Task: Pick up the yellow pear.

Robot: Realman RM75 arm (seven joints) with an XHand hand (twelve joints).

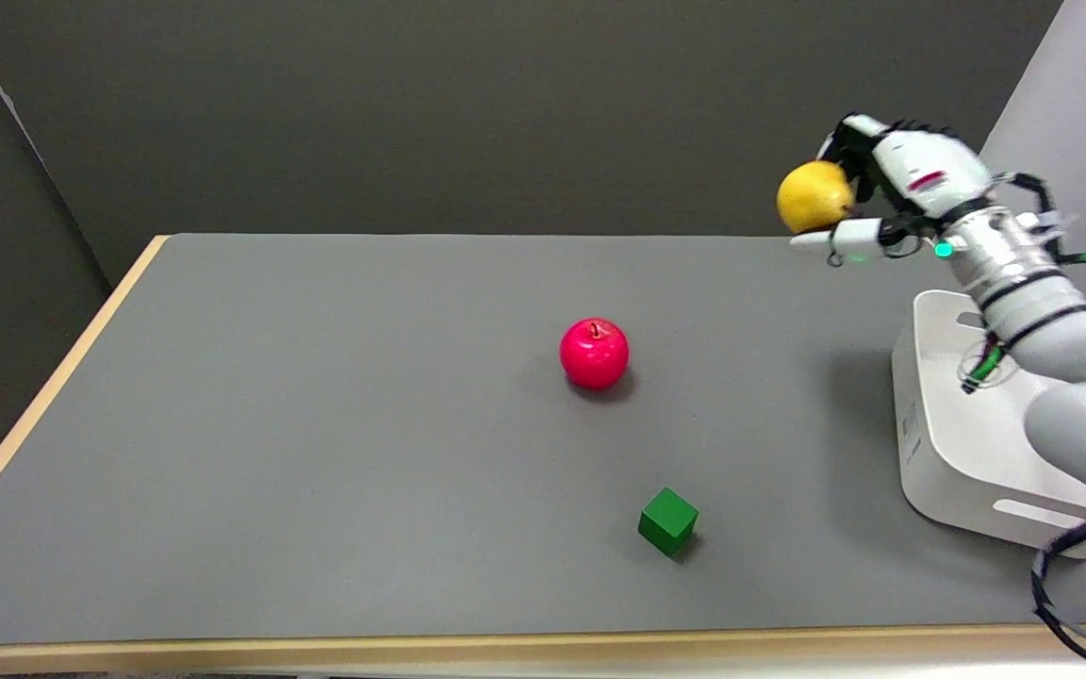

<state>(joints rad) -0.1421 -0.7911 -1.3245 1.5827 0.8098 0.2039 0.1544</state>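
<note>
The yellow pear [814,196] is the farthest thing in view, so the account reaches it last. Nearest, at the lower middle of the frame, a green cube [667,521] sits on the grey surface [317,453], and at the lower right stands a white bin [953,453]; the arm crosses over its opening, so I cannot tell what, if anything, lies inside. Farther back, near the centre, a red apple [594,353] rests upright, well apart from the cube. At the upper right, the right hand [892,189] holds the pear in the air above the surface's far edge, fingers [830,238] curled under and over it, cradling its round body, probably so it cannot roll free. The lift looks done, judging by the clear gap below the fruit.
</note>
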